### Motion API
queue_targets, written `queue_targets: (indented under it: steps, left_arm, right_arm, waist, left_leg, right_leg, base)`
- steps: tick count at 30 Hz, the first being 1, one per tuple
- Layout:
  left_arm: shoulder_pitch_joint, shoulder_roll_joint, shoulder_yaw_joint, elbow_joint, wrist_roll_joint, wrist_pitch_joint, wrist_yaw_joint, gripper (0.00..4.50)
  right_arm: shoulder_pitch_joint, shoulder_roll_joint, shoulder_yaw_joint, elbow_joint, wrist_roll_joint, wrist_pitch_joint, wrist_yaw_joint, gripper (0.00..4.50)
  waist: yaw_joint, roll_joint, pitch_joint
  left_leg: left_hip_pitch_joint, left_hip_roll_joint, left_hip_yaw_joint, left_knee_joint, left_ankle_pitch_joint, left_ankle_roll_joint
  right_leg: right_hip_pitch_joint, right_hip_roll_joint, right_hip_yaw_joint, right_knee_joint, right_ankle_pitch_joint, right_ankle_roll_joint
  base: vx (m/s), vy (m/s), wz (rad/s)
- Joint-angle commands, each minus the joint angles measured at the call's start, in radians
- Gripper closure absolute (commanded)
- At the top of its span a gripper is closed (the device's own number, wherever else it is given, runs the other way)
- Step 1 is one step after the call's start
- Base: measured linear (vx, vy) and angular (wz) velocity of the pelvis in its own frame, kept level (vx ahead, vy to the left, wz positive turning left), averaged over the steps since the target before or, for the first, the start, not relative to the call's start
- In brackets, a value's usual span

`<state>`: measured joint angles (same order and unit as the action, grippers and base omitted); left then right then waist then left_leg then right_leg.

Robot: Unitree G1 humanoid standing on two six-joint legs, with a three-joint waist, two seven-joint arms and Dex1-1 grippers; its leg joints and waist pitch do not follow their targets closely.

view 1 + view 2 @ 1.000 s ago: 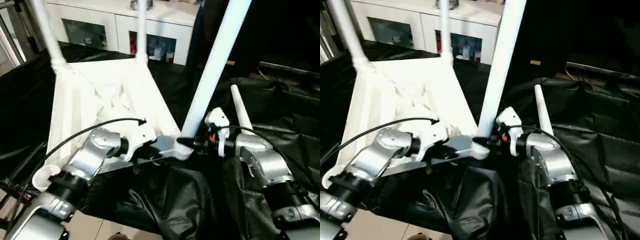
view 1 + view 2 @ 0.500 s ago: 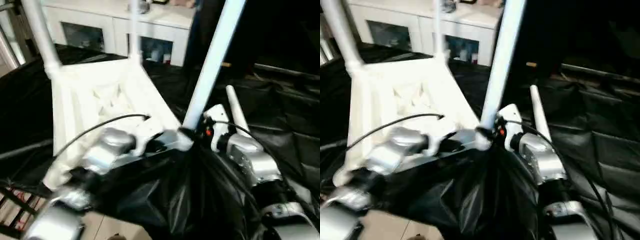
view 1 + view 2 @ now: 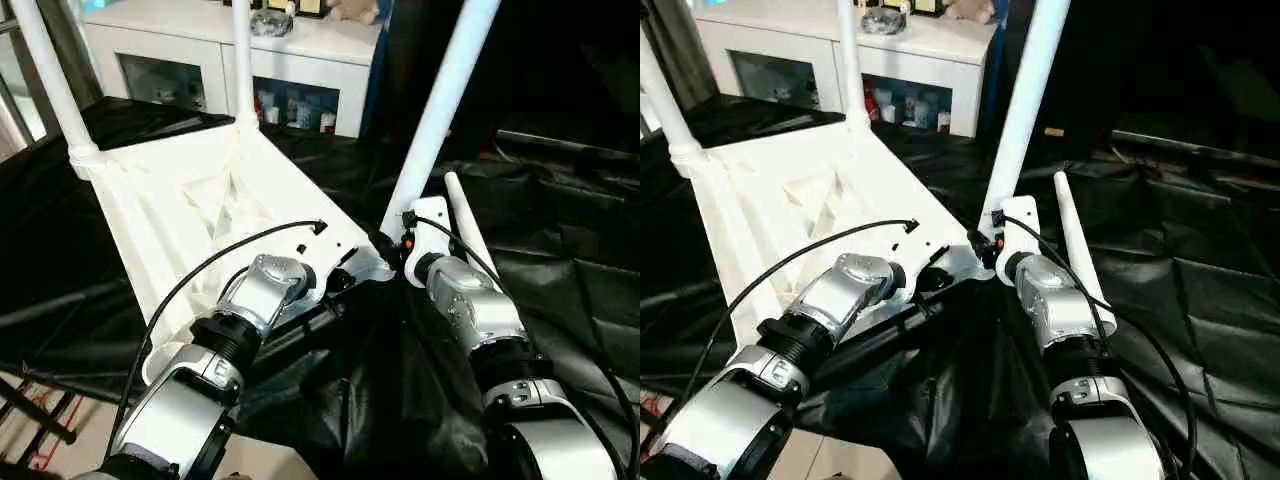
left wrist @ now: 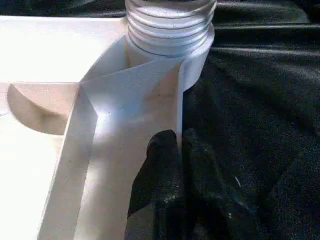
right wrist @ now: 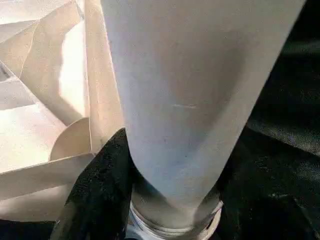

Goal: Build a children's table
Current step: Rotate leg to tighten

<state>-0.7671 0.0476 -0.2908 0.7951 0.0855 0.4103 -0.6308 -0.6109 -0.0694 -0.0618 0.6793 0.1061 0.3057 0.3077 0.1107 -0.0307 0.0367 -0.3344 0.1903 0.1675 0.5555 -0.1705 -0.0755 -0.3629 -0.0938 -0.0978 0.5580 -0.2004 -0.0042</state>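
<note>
Tabletop (image 3: 190,200) lies underside-up, its near edge short of the desk (image 3: 560,210) edge w/ floor below. Your left hand (image 4: 177,165) pinches the rim wall by the corner socket; right hand (image 5: 165,200) straddles the leg (image 3: 440,110) base. Spare leg (image 3: 1075,245) at 3 o'clock.

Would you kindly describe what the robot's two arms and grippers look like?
Both forearms are rounded silver shells, the left arm and right arm, joined by ribbed black collars. A thin black cable loops over the left one. The right wrist carries a white block with a small red mark. The fingers are matte black.
</note>
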Motion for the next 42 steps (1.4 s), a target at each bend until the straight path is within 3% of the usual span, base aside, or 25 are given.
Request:
queue_targets:
  steps: [1, 5, 7, 8, 12, 13, 14, 17, 19, 20, 22, 24, 27, 31, 34, 36, 42]
  left_arm:
    - [-0.057, -0.04, -0.008, 0.001, -0.004, -0.045, 0.02, 4.5]
    - [-0.044, -0.027, -0.019, -0.015, 0.007, -0.086, -0.019, 4.5]
    - [-0.028, -0.012, -0.029, -0.047, 0.007, -0.095, -0.054, 4.5]
    - [-0.024, -0.007, -0.031, -0.054, 0.007, -0.096, -0.062, 4.5]
    - [0.037, 0.052, -0.056, -0.157, -0.012, -0.123, -0.175, 4.5]
    - [0.05, 0.066, -0.062, -0.177, -0.014, -0.129, -0.196, 4.5]
    - [0.066, 0.082, -0.068, -0.199, -0.016, -0.151, -0.225, 4.5]
    - [0.098, 0.117, -0.076, -0.249, -0.028, -0.162, -0.281, 4.5]
    - [0.136, 0.157, -0.085, -0.316, -0.05, -0.18, -0.353, 4.5]
    - [0.146, 0.168, -0.087, -0.336, -0.057, -0.188, -0.375, 4.5]
    - [0.169, 0.196, -0.095, -0.388, -0.076, -0.185, -0.428, 4.5]
    - [0.186, 0.219, -0.103, -0.431, -0.086, -0.176, -0.463, 4.5]
    - [0.206, 0.254, -0.115, -0.48, -0.088, -0.174, -0.509, 4.5]
    - [0.216, 0.268, -0.116, -0.499, -0.087, -0.172, -0.523, 4.5]
    - [0.222, 0.278, -0.112, -0.509, -0.084, -0.169, -0.528, 4.5]
    - [0.221, 0.279, -0.111, -0.506, -0.081, -0.171, -0.524, 4.5]
    - [0.222, 0.283, -0.11, -0.517, -0.081, -0.159, -0.524, 4.5]
  right_arm:
    - [0.062, 0.079, 0.073, 0.081, 0.012, 0.086, 0.09, 1.92]
    - [0.046, 0.064, 0.08, 0.089, 0.003, 0.065, 0.095, 1.7]
    - [0.044, 0.041, 0.1, 0.075, -0.018, 0.04, 0.114, 1.35]
    - [0.044, 0.036, 0.104, 0.068, -0.021, 0.037, 0.12, 1.35]
    - [0.081, -0.05, 0.137, -0.064, 0.018, 0.079, 0.307, 1.35]
    - [0.092, -0.072, 0.146, -0.092, 0.024, 0.082, 0.343, 1.35]
    - [0.103, -0.096, 0.157, -0.119, 0.023, 0.081, 0.379, 1.35]
    - [0.128, -0.148, 0.18, -0.168, 0.019, 0.075, 0.448, 1.35]
    - [0.16, -0.208, 0.206, -0.222, 0.013, 0.064, 0.523, 1.35]
    - [0.168, -0.225, 0.215, -0.235, 0.01, 0.058, 0.545, 1.35]
    - [0.19, -0.259, 0.229, -0.275, 0.016, 0.054, 0.603, 1.35]
    - [0.21, -0.285, 0.24, -0.321, 0.029, 0.062, 0.649, 1.35]
    - [0.239, -0.321, 0.263, -0.397, 0.042, 0.08, 0.706, 1.35]
    - [0.253, -0.331, 0.276, -0.437, 0.052, 0.087, 0.728, 1.35]
    - [0.27, -0.348, 0.302, -0.468, 0.047, 0.08, 0.756, 1.35]
    - [0.276, -0.354, 0.312, -0.475, 0.04, 0.076, 0.764, 1.35]
    - [0.285, -0.366, 0.326, -0.486, 0.019, 0.075, 0.761, 1.35]
  waist:
    - [-0.008, 0.011, -0.03]
    - [-0.007, 0.007, -0.028]
    - [-0.007, 0.007, -0.028]
    - [-0.005, 0.005, -0.031]
    - [0.003, 0.008, -0.033]
    - [0.005, 0.005, -0.034]
    - [0.011, 0.008, -0.039]
    - [0.012, 0.006, -0.044]
    - [0.018, 0.003, -0.05]
    - [0.023, 0.0, -0.059]
    - [0.028, 0.003, -0.058]
    - [0.034, 0.002, -0.054]
    - [0.042, 0.006, -0.053]
    - [0.042, 0.009, -0.044]
    - [0.04, 0.011, -0.039]
    - [0.04, 0.01, -0.042]
    - [0.041, 0.006, -0.049]
  left_leg:
    - [0.021, 0.038, -0.031, -0.087, -0.55, -0.033]
    - [0.024, 0.037, -0.03, -0.086, -0.563, -0.026]
    - [0.021, 0.037, -0.032, -0.086, -0.554, -0.024]
    - [0.009, 0.039, -0.032, -0.091, -0.517, -0.022]
    - [0.009, 0.047, -0.024, -0.091, -0.455, -0.016]
    - [0.006, 0.048, -0.024, -0.092, -0.45, -0.01]
    - [0.002, 0.053, -0.017, -0.09, -0.385, 0.003]
    - [0.002, 0.052, -0.009, -0.083, -0.332, 0.004]
    - [-0.008, 0.048, -0.004, -0.07, -0.244, 0.02]
    - [-0.015, 0.045, -0.002, -0.059, -0.148, 0.044]
    - [-0.019, 0.039, 0.003, -0.048, -0.057, 0.084]
    - [-0.018, 0.039, 0.006, -0.047, -0.074, 0.098]
    - [-0.017, 0.045, 0.003, -0.05, -0.104, 0.088]
    - [-0.011, 0.05, -0.002, -0.065, -0.224, 0.027]
    - [-0.007, 0.05, -0.003, -0.07, -0.281, 0.004]
    - [-0.005, 0.05, -0.005, -0.07, -0.282, -0.002]
    - [-0.011, 0.046, -0.003, -0.06, -0.189, 0.017]
  right_leg:
    - [-0.003, -0.071, 0.035, -0.103, -0.55, -0.054]
    - [-0.007, -0.075, 0.035, -0.109, -0.587, -0.046]
    - [-0.004, -0.078, 0.034, -0.109, -0.603, -0.039]
    - [0.005, -0.079, 0.039, -0.102, -0.574, -0.041]
    - [0.002, -0.078, 0.051, -0.089, -0.463, -0.088]
    - [0.008, -0.076, 0.051, -0.085, -0.439, -0.093]
    - [0.01, -0.075, 0.058, -0.072, -0.329, -0.124]
    - [0.013, -0.071, 0.059, -0.059, -0.252, -0.164]
    - [0.021, -0.071, 0.062, -0.039, -0.133, -0.199]
    - [0.029, -0.067, 0.061, -0.02, 0.004, -0.216]
    - [0.027, -0.06, 0.059, -0.006, 0.144, -0.244]
    - [0.026, -0.061, 0.059, -0.008, 0.123, -0.249]
    - [0.027, -0.059, 0.057, -0.011, 0.043, -0.232]
    - [0.021, -0.063, 0.058, -0.03, -0.164, -0.193]
    - [0.017, -0.065, 0.062, -0.041, -0.247, -0.171]
    - [0.017, -0.065, 0.063, -0.041, -0.251, -0.163]
    - [0.024, -0.06, 0.061, -0.022, -0.099, -0.194]
  base:
    - [0.0, 0.0, 0.0]
    - [0.0, 0.0, 0.0]
    - [0.0, 0.0, 0.0]
    - [0.0, 0.0, 0.0]
    - [0.0, 0.0, 0.0]
    - [0.0, 0.0, 0.0]
    - [0.056, -0.014, 0.06]
    - [0.063, -0.021, 0.06]
    - [0.072, -0.032, 0.06]
    - [0.069, -0.037, 0.02]
    - [0.067, -0.036, 0.01]
    - [0.05, -0.03, 0.02]
    - [0.0, 0.0, 0.0]
    - [0.0, 0.0, 0.0]
    - [0.0, 0.0, 0.0]
    - [0.0, 0.0, 0.0]
    - [0.0, 0.0, 0.0]
